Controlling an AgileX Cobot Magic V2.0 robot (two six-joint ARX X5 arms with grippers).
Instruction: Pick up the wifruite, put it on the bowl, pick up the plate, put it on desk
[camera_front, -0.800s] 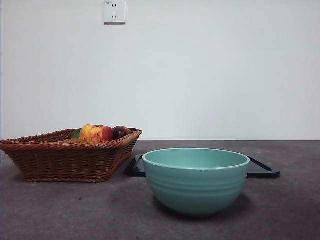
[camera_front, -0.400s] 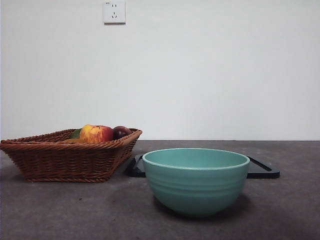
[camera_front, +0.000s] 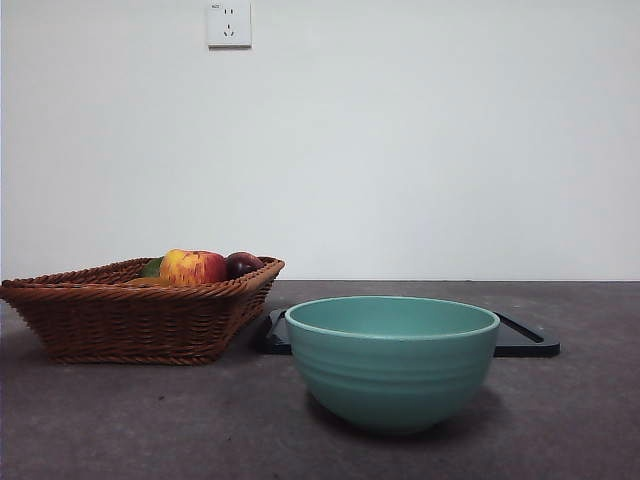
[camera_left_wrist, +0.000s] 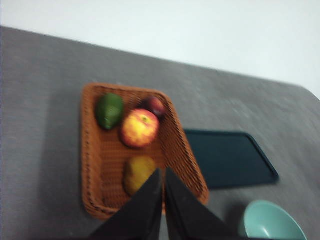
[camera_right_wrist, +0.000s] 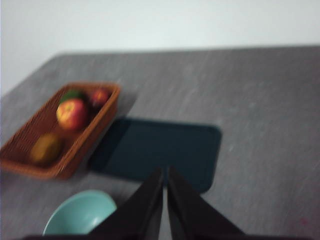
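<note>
Overhead, left gripper (camera_left_wrist: 163, 175) shut — wifruite (camera_left_wrist: 138, 172) in basket (camera_left_wrist: 95, 165).

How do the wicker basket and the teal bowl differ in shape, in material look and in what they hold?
The basket is brown, woven and rectangular with sloping sides; the bowl is teal, smooth, glazed and round. The basket holds four fruits, among them the apple and the orange-brown wifruite; the bowl looks empty in the wrist views. Both stand open-topped on the desk, beside the black tray.
</note>
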